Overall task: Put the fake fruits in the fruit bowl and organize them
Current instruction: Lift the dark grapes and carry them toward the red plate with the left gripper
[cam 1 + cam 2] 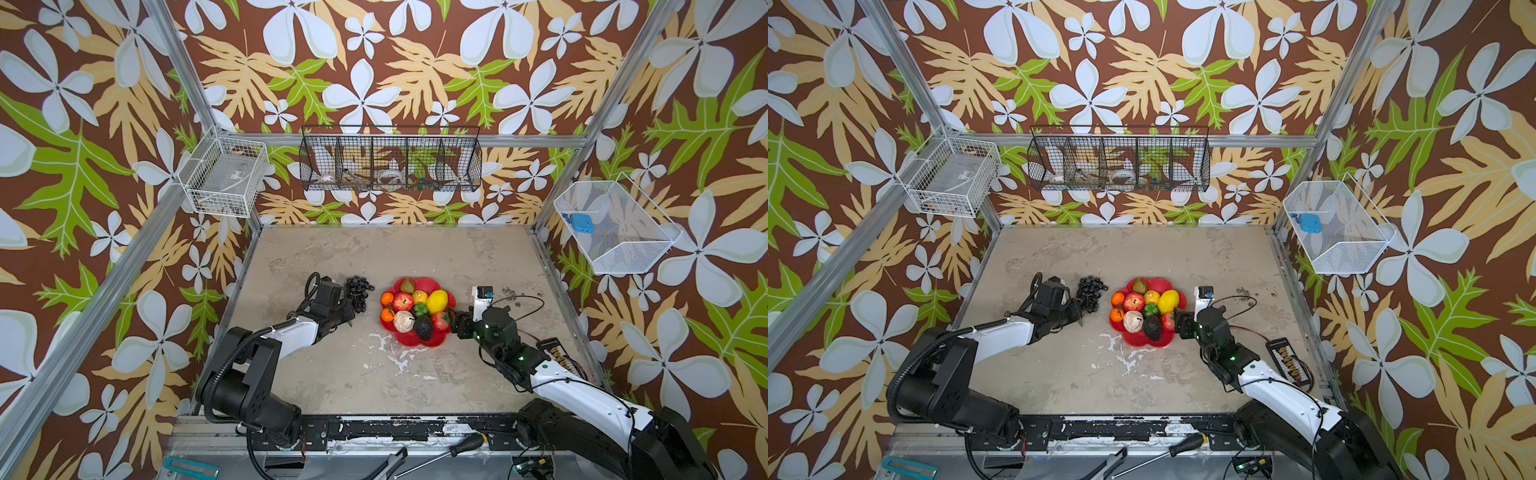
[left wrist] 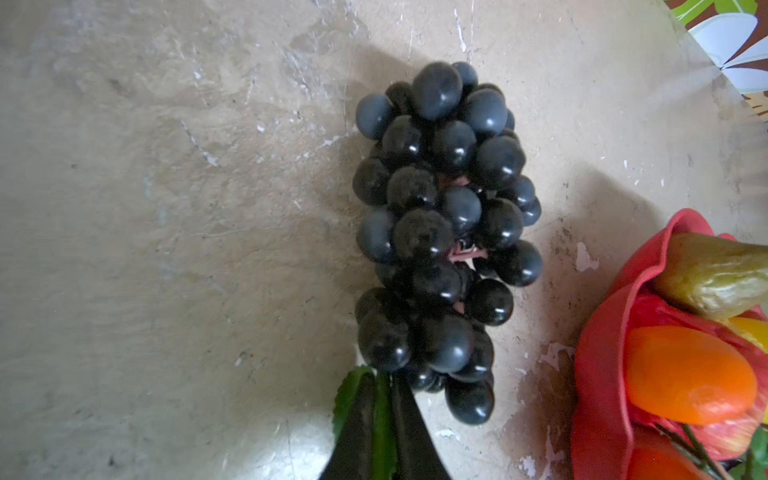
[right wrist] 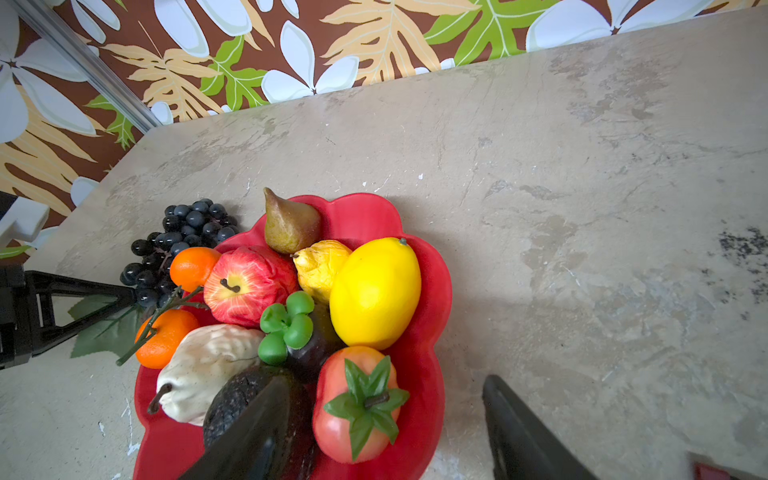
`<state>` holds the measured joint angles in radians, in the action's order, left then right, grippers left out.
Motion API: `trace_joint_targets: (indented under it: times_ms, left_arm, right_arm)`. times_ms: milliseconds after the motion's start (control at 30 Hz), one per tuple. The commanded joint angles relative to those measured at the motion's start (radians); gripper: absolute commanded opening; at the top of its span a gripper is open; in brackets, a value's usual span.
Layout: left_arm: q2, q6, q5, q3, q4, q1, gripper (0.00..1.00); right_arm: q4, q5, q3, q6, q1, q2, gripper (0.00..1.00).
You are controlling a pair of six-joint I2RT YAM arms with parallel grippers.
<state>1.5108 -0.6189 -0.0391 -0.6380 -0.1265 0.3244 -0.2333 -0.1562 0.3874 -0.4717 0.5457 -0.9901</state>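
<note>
The red scalloped fruit bowl (image 1: 429,284) (image 1: 1159,341) (image 3: 434,291) sits mid-table. It holds a large lemon (image 1: 436,301), a small lemon (image 3: 322,264), an apple (image 1: 402,301), a pear (image 3: 289,222), two oranges (image 1: 387,298) (image 1: 387,315), a cream lumpy piece (image 1: 404,321), an avocado (image 1: 424,327) and a tomato (image 3: 357,403). The black grape bunch (image 1: 359,293) (image 1: 1091,293) (image 2: 444,232) lies on the table just left of the bowl. My left gripper (image 1: 353,319) (image 2: 384,399) is slightly open at its green leaf. My right gripper (image 1: 451,322) (image 3: 386,382) is open, straddling the bowl's right rim by the tomato.
Wire baskets hang on the walls: white at left (image 1: 226,176), black at the back (image 1: 390,160), white at right (image 1: 615,226). A black terminal block (image 1: 1287,359) with cables lies by the right arm. A screwdriver (image 1: 465,444) rests on the front rail.
</note>
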Motion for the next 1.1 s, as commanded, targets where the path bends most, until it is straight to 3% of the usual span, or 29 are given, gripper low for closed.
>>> trace_joint_targets:
  times_ms: [0,467,700,1067]
  left_arm:
    - [-0.001,0.025,-0.029,0.006,-0.020,0.005,0.21]
    - [-0.007,0.128,0.102,0.000,-0.031,0.112,0.31]
    - [0.079,0.164,0.180,-0.067,0.024,0.131,0.39]
    - [0.104,0.173,0.303,-0.089,0.083,0.142,0.27]
  right_arm:
    - [-0.014,-0.001,0.009,-0.008,0.001,-0.004,0.73]
    - [-0.014,0.002,0.011,-0.007,0.000,-0.010,0.73]
    - [-0.011,0.000,0.011,-0.006,0.000,-0.006,0.73]
    - [-0.012,0.003,0.011,-0.008,0.001,-0.005,0.73]
